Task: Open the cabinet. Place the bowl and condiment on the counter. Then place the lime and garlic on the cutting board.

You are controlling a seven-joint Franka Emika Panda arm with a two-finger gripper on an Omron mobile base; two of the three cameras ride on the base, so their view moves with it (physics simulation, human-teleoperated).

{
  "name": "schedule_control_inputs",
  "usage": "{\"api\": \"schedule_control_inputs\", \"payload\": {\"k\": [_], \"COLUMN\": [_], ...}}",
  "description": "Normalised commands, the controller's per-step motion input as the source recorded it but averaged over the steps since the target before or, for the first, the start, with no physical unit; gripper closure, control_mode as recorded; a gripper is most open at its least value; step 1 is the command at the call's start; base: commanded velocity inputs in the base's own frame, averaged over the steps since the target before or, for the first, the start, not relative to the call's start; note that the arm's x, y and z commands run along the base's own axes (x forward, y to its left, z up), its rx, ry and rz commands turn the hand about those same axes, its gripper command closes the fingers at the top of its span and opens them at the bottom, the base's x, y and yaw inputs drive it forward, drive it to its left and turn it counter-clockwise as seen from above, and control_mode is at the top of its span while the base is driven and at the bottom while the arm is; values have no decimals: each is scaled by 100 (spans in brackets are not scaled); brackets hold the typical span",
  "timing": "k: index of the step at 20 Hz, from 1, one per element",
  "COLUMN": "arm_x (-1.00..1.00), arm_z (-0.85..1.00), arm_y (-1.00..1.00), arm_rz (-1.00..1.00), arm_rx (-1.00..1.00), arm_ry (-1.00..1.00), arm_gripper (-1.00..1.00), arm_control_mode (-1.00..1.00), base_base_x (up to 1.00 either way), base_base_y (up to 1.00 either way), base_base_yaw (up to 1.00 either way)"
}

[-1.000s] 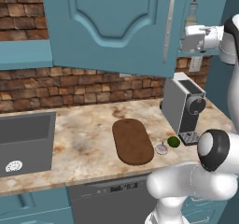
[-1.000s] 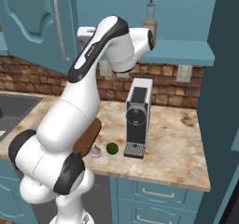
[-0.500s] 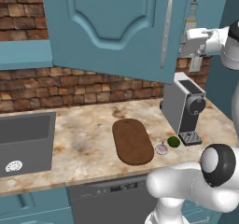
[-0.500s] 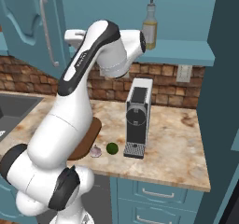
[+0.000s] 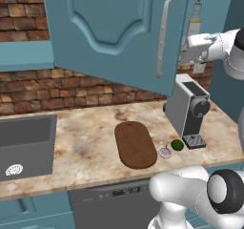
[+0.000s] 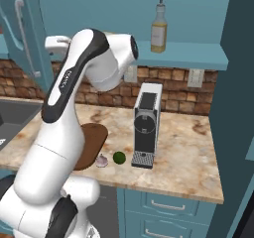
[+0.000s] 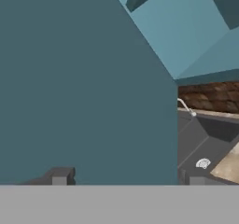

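Left base view: the cabinet (image 5: 119, 32) door stands swung open and hides most of the interior; the condiment (image 5: 194, 20) shows at 1 o'clock, partly hidden by the hand. On the table (image 5: 86, 142), the cutting board (image 5: 135, 144) lies bare, with the garlic (image 5: 165, 152) and lime (image 5: 177, 145) just beside it by the coffee machine (image 5: 187, 109). Right base view: the condiment (image 6: 158, 26) stands upright on the shelf (image 6: 183, 56) at 12 o'clock; the arm hides part of the cutting board (image 6: 92, 143). Hand view: the hand (image 7: 125, 176) is spread, fingertips (image 7: 59, 176) apart, facing the door's inner face; the sink (image 7: 205, 143) appears at 4 o'clock.
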Motion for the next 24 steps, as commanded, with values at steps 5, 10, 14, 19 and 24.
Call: {"api": "schedule_control_inputs", "payload": {"k": [5, 10, 14, 19, 24], "arm_x": [-71, -59, -52, -35, -26], "arm_z": [0, 0, 0, 0, 0], "arm_y": [59, 67, 68, 70, 69], "arm_rz": [1, 2, 2, 1, 2], "arm_rx": [0, 0, 0, 0, 0], "arm_ry": [0, 0, 0, 2, 6], "arm_gripper": [-100, -100, -100, -100, -100], "arm_control_mode": [-100, -100, -100, -100, -100], "base_base_x": [0, 0, 0, 0, 0], "base_base_y": [0, 0, 0, 0, 0], "base_base_yaw": [0, 0, 0, 0, 0]}}
